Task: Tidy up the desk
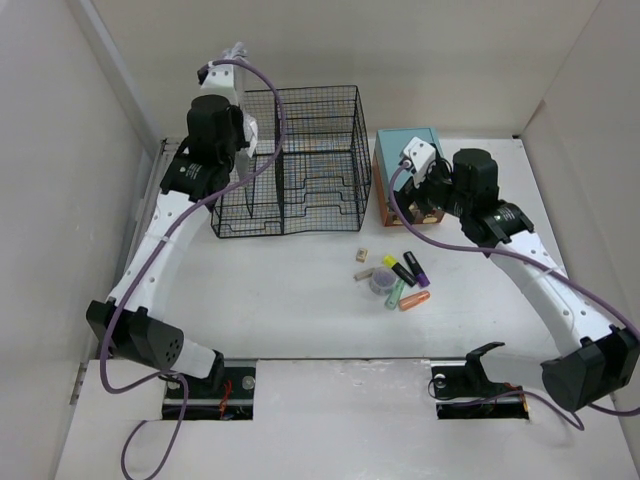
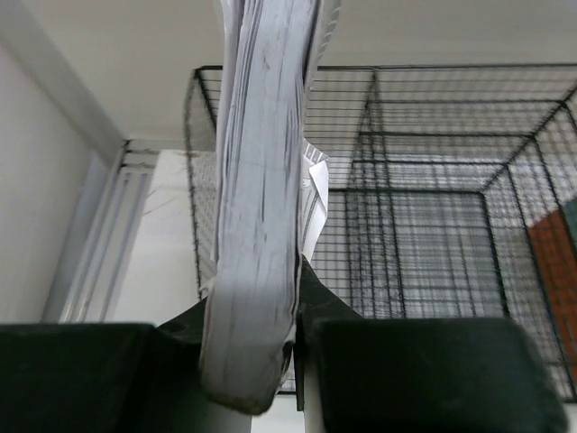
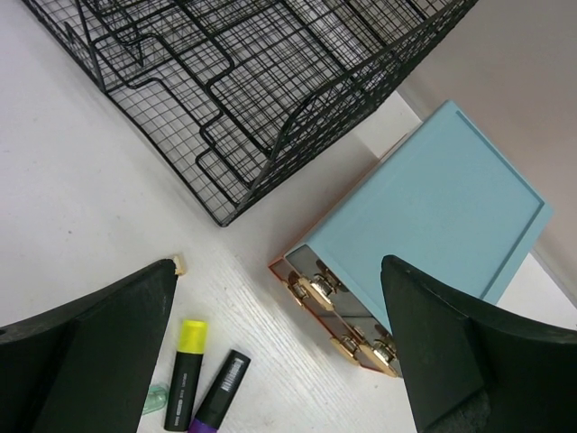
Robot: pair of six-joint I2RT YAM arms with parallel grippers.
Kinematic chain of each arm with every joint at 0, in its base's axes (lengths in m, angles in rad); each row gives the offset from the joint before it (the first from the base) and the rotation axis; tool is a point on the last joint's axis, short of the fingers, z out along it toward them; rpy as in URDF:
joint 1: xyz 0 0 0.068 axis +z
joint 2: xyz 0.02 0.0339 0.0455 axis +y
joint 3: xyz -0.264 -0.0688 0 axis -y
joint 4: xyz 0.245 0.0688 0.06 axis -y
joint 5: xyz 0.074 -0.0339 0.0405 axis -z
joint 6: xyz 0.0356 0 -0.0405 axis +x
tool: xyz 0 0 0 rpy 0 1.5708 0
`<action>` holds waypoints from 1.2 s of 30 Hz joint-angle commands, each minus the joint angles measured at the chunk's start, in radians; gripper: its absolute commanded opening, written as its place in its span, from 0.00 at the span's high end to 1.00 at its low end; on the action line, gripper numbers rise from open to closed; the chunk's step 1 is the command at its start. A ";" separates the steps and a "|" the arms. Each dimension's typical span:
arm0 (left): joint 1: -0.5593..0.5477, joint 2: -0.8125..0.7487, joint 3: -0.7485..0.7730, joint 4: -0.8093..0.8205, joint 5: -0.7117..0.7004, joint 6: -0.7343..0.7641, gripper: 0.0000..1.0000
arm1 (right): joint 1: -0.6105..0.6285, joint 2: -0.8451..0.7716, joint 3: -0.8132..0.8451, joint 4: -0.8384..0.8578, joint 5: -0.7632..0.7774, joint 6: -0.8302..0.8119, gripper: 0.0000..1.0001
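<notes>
The desk point(image 1: 300, 310) is a white tabletop. My left gripper point(image 1: 247, 135) is shut on a stack of white papers point(image 1: 258, 150) and holds it at the upper left of the black wire-mesh organizer point(image 1: 300, 160). In the left wrist view the papers point(image 2: 266, 180) rise from between my jaws point(image 2: 270, 352), with the organizer point(image 2: 433, 225) behind. My right gripper point(image 1: 425, 200) is open and empty at the front of the teal drawer box point(image 1: 405, 150). In the right wrist view it point(image 3: 279, 263) hovers over the box's gold handles point(image 3: 315, 289).
Loose items lie mid-desk: a yellow highlighter point(image 1: 398, 268), a purple one point(image 1: 417, 268), green and orange markers point(image 1: 405, 297), a small round thing point(image 1: 381, 282) and tan bits point(image 1: 363, 252). Pale walls stand on three sides. A grey rail point(image 2: 99, 253) runs along the left.
</notes>
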 commanded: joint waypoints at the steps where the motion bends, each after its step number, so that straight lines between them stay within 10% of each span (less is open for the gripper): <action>1: -0.021 -0.049 0.087 0.194 0.108 0.036 1.00 | -0.005 0.012 0.003 0.052 -0.017 -0.007 0.00; 36: 0.007 0.262 -0.126 0.447 0.044 0.007 1.00 | -0.039 0.030 0.003 0.032 -0.026 -0.025 0.00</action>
